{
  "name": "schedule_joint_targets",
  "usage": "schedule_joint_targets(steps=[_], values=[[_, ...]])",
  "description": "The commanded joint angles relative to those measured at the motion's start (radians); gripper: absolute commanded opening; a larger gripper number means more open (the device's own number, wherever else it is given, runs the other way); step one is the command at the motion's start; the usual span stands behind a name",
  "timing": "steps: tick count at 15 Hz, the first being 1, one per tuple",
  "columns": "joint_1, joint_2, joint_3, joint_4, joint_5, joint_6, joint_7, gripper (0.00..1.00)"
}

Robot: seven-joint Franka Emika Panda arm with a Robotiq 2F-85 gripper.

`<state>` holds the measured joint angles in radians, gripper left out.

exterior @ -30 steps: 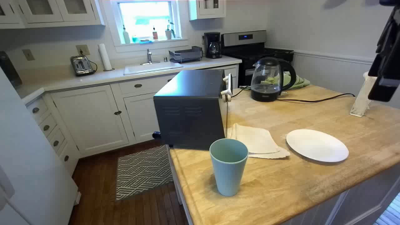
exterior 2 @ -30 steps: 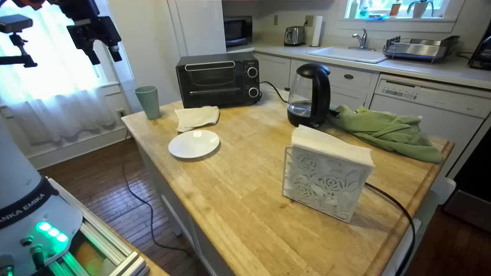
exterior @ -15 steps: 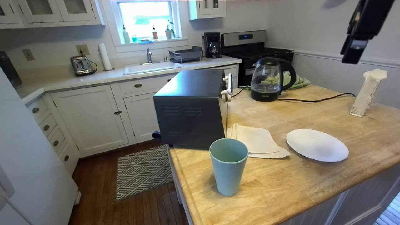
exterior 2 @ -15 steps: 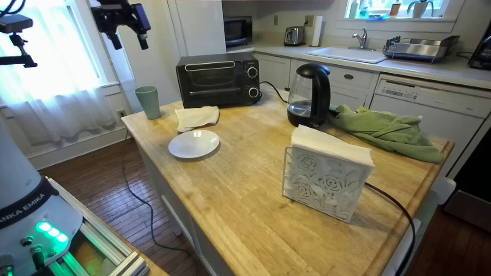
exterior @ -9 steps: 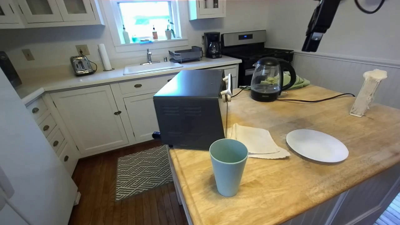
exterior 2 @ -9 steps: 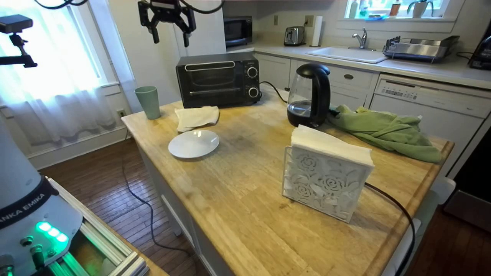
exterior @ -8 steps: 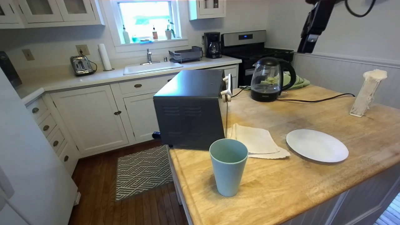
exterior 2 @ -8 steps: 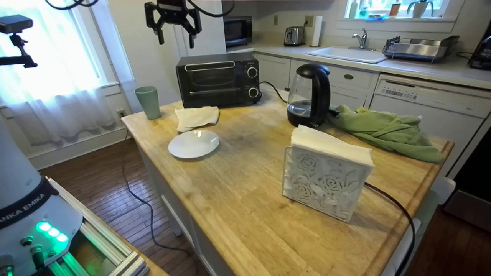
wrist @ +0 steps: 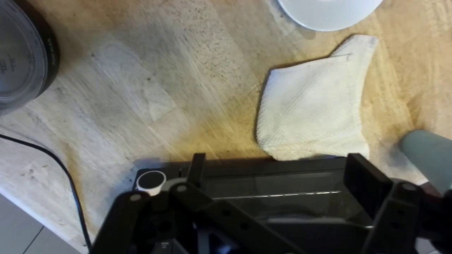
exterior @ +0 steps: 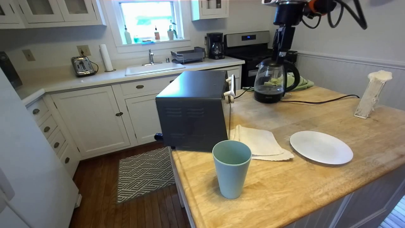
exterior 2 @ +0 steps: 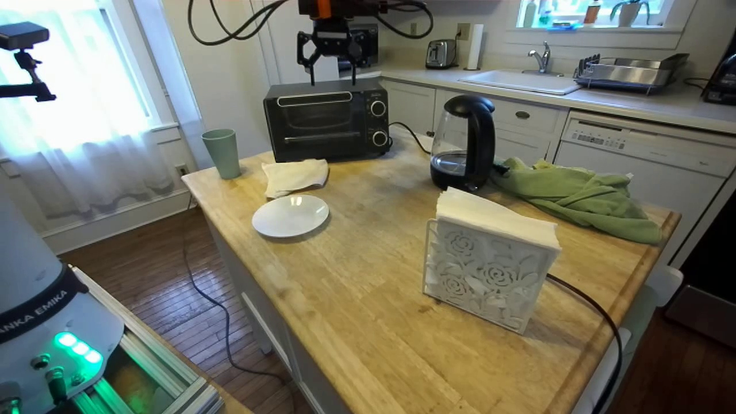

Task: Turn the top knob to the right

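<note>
Top knob (exterior 2: pixel 378 108): upper of two on the front of the toaster oven (exterior 2: pixel 322 127); nothing touching it, turn looks not begun.
Oven: along one edge of the bench (exterior 2: pixel 368 270), cup (exterior 2: pixel 222 154) near that edge's corner; front faces inward, likely so you can reach the knob.
Pincer (exterior 2: pixel 333 83): fingers (wrist: pixel 365 183) spread wide, nothing between; pointing down, raised, apart from the oven. Spread probably meant to straddle the knob.
Approach: knob faces sideways, so you'll likely tilt, shift along that edge, lower.
Pincer vs a second ago: was well away from the oven; now you have it near the front.
Cup, cloth (exterior 2: pixel 296 177), plate (exterior 2: pixel 290 217): unmoved; no turn visible on the knob.
</note>
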<state>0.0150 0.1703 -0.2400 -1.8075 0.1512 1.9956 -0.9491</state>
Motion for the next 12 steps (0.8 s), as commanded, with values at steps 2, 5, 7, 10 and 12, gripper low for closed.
schedule_joint_targets(steps=[2,5,7,10,12], values=[[-0.082,0.052,0.077,0.051,-0.017,-0.001,0.003,1.0],[-0.085,0.066,0.082,0.072,-0.017,-0.004,0.003,1.0],[-0.085,0.066,0.083,0.077,-0.017,-0.005,0.003,1.0],[-0.117,0.131,0.12,0.118,0.032,0.028,0.008,1.0],[-0.138,0.174,0.144,0.151,0.055,0.053,0.015,1.0]])
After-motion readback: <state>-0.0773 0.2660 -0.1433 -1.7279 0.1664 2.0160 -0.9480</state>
